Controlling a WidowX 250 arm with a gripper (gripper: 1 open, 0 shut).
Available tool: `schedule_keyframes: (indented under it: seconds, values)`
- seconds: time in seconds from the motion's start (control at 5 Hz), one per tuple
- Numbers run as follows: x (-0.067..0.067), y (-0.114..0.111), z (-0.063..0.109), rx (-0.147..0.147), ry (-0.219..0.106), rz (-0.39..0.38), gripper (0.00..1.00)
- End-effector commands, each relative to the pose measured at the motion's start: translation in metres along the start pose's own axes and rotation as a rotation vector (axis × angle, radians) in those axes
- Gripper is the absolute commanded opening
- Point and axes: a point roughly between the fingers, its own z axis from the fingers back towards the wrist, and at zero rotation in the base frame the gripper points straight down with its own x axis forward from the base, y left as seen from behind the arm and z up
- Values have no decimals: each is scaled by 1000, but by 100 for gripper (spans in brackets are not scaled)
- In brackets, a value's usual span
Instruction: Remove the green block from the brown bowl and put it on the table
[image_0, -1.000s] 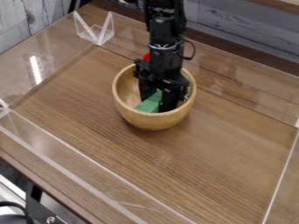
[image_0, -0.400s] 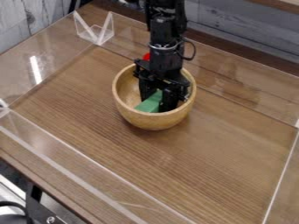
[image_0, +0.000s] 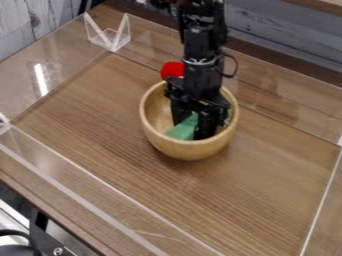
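The brown bowl (image_0: 190, 127) has slid along the bench (image_0: 160, 200) — further from the clear corner bracket (image_0: 107, 33) than before. The hand (image_0: 195, 122) and green block (image_0: 183, 129) shifted with it, uncovering a red toy (image_0: 171, 71) behind the bowl's rim.

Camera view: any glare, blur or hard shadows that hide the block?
Camera view: soft and low in detail; pale glare on the acrylic walls at left; the table evenly lit; the green block stays visible in the brown bowl, partly covered by the end effector.
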Motion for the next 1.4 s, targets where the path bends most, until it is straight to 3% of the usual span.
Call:
schedule_keyframes:
  seconds: [0.0,0.4,1.2]
  values:
    - [6,-18,12,6,-58,-57,0]
    - [8,-44,-1,1,-42,-130,0]
    - [8,-61,-13,-5,-24,-189,0]
